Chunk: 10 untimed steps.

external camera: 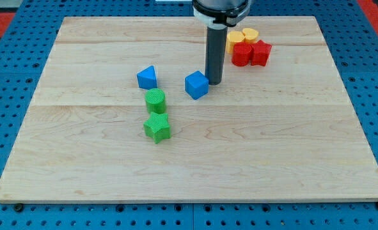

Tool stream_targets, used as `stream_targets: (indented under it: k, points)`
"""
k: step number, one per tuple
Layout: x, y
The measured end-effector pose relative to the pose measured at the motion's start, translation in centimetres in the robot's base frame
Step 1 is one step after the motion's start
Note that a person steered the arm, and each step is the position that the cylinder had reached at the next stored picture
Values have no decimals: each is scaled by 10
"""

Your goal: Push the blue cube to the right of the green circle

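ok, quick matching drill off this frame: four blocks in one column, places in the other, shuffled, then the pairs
Blocks:
1. blue cube
2. blue triangle
3. green circle
4. green star

Places:
A. nearest the view's bottom
B. farthest to the view's left
C. right beside my tip, on its left
D. between the blue triangle and the green star

Pairs: 1-C, 2-B, 3-D, 4-A

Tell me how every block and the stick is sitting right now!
blue cube: flat on the board, corner toward the view's bottom, just left of my tip.
my tip: down at the board, beside the blue cube's right side.
blue triangle: alone, above the green circle.
green circle: upright, just above the green star.
green star: flat.
red blocks: huddled together.
yellow blocks: behind the red ones.
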<state>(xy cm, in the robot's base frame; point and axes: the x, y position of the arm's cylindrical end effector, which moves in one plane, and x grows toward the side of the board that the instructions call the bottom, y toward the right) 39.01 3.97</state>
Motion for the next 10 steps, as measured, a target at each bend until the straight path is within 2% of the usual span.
stream_targets:
  k: [1, 2, 3, 4, 6, 8, 10]
  points:
    - [13, -8]
    - [6, -8]
    - [-41, -9]
    - [-51, -30]
    - [-17, -46]
    - [-10, -62]
    - [20, -62]
